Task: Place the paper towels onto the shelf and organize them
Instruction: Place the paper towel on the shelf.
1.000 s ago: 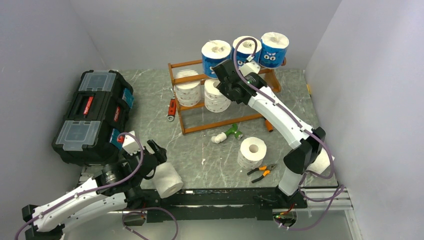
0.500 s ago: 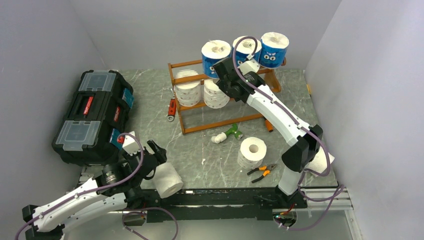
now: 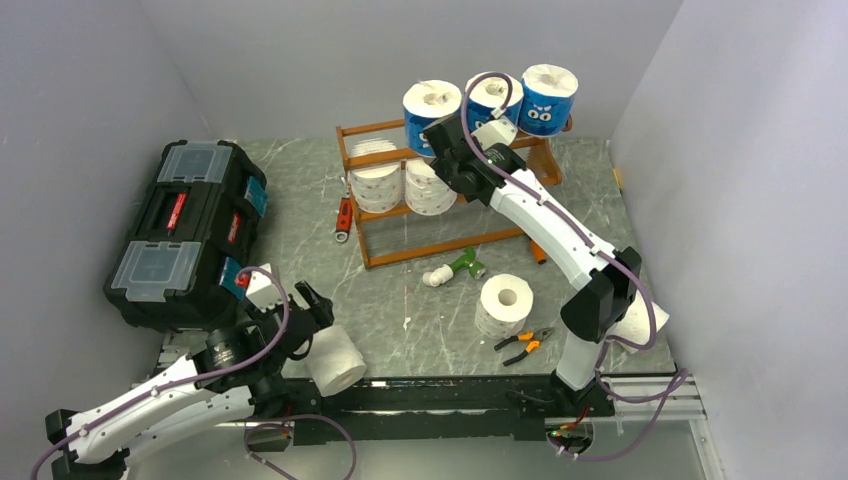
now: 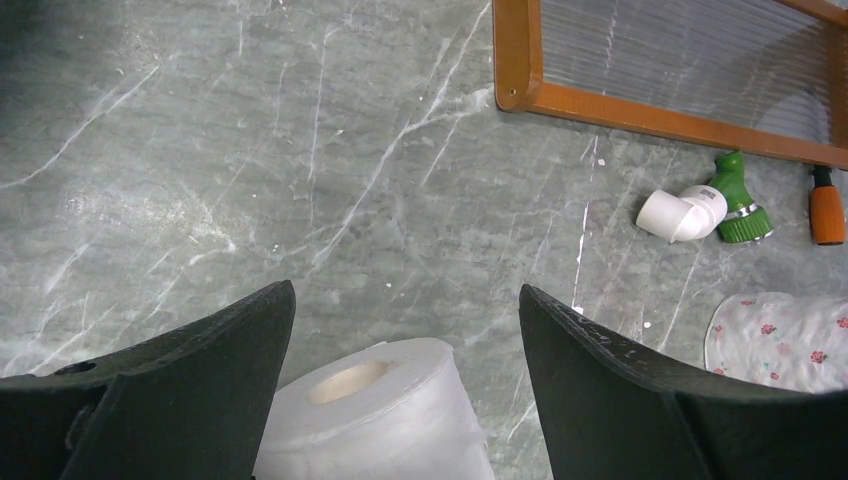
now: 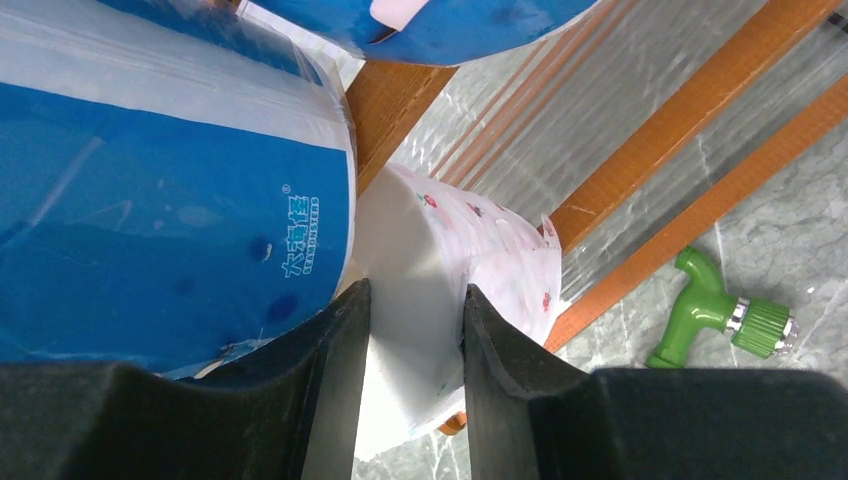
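Observation:
The shelf (image 3: 372, 252) stands at the back with three blue paper towel rolls on its top tier (image 3: 432, 108), (image 3: 492, 98), (image 3: 548, 95). Two white rolls sit on the middle tier (image 3: 375, 182). My right gripper (image 5: 413, 300) is shut on the flower-printed white roll (image 5: 470, 250) there, just under a blue roll (image 5: 150, 200). My left gripper (image 4: 405, 290) is open at the near left. A plain white roll (image 4: 385, 420) lies near its fingers, apart from them. Another white roll (image 3: 505, 300) stands on the table.
A black toolbox (image 3: 185, 230) sits at the left. A green-and-white tool (image 3: 452, 268), pliers (image 3: 525, 343), an orange handle (image 3: 537, 250) and a red tool (image 3: 343, 218) lie on the table. One more white roll (image 3: 645, 325) sits behind the right arm's base.
My right gripper has shifted slightly back and left at the shelf, with the white roll in it. The left arm has barely moved.

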